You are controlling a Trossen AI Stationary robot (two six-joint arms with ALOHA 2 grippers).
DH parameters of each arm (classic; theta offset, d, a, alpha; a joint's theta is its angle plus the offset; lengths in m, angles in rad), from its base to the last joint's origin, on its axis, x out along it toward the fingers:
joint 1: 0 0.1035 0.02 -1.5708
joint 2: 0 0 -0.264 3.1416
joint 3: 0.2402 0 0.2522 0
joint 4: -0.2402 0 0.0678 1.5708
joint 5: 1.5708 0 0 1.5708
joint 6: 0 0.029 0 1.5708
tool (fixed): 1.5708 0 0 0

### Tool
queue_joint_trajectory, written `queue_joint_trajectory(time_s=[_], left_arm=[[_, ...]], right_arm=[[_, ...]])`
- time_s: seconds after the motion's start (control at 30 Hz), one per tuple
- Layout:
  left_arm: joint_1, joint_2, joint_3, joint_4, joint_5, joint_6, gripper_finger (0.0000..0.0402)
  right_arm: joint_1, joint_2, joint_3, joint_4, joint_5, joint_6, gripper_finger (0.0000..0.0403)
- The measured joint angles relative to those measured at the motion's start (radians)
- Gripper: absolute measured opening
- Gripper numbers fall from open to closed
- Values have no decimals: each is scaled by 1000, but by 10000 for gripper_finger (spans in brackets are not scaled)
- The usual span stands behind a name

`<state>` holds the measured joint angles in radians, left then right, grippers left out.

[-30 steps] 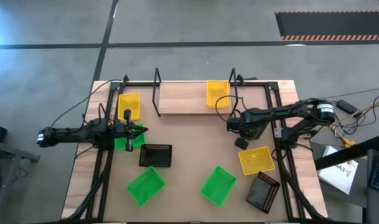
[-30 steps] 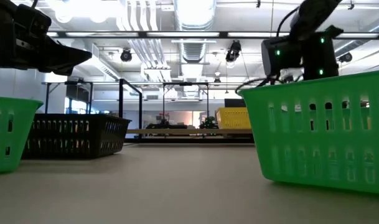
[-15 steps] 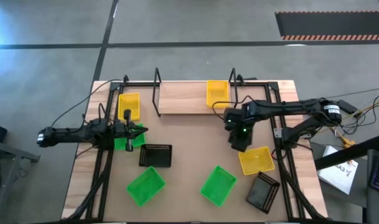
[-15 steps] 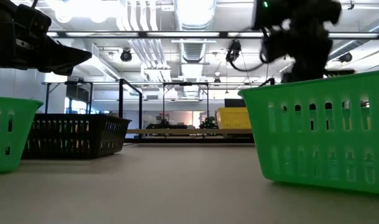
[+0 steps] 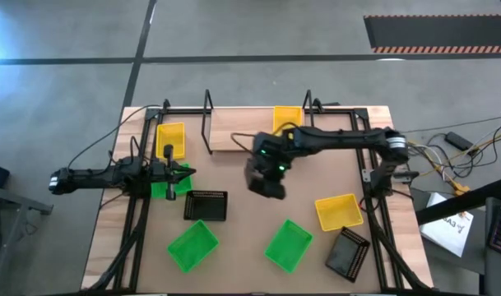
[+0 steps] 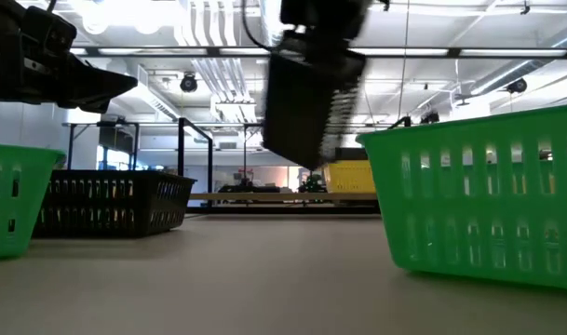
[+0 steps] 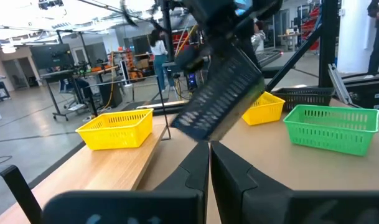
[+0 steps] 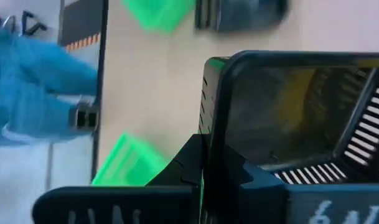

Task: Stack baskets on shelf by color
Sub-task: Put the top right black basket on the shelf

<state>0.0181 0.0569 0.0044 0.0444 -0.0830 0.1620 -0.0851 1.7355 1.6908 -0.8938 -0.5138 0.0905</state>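
My right gripper (image 5: 269, 164) is shut on a black basket (image 5: 266, 181), which hangs tilted over the middle of the table, in front of the shelf (image 5: 242, 130). A yellow basket (image 5: 285, 120) stands on the shelf's right end. My left gripper (image 5: 173, 173) waits shut and level at the table's left, above a green basket (image 5: 160, 189). On the table rest a yellow basket (image 5: 169, 140), a black one (image 5: 206, 205), three green ones (image 5: 192, 245) (image 5: 289, 244), another yellow one (image 5: 339, 211) and another black one (image 5: 349, 252). My right gripper pinches the black basket's wall at its rim (image 8: 215, 118) between its two fingers, slanting down from above. The basket (image 6: 311, 102) hangs below the fingers, tilted and lifted clear of the table.
Black wire frames (image 5: 207, 123) stand at both ends of the shelf. Black rails (image 5: 139, 197) run along the table's left and right sides. Bare tabletop (image 5: 242, 205) lies under the lifted basket, between the black basket and the green ones.
My right gripper has swung from the table's right side toward its middle and risen, rolling as it went. The black basket has gone with it, lifted clear and now tilted high above the table.
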Motion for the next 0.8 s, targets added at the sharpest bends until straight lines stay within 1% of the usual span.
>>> queue_joint_trajectory(time_s=[0.1, 0.3, 0.47, 0.53, 0.7, 0.8], left_arm=[[0, 0, 0, 0, 0, 0, 0], [0, 0, 0, 0, 0, 0, 0], [0, 0, 0, 0, 0, 0, 0], [0, 0, 0, 0, 0, 0, 0], [0, 0, 0, 0, 0, 0, 0], [0, 0, 0, 0, 0, 0, 0]], right_arm=[[-24, 83, 157, -67, 114, -51, 8], [-87, 241, 462, -303, 373, -168, 8], [-136, 366, 667, -457, 496, -260, 8], [-154, 382, 645, -451, 540, -298, 8], [-187, 452, 627, -471, 591, -370, 8], [-190, 491, 627, -441, 623, -419, 8]])
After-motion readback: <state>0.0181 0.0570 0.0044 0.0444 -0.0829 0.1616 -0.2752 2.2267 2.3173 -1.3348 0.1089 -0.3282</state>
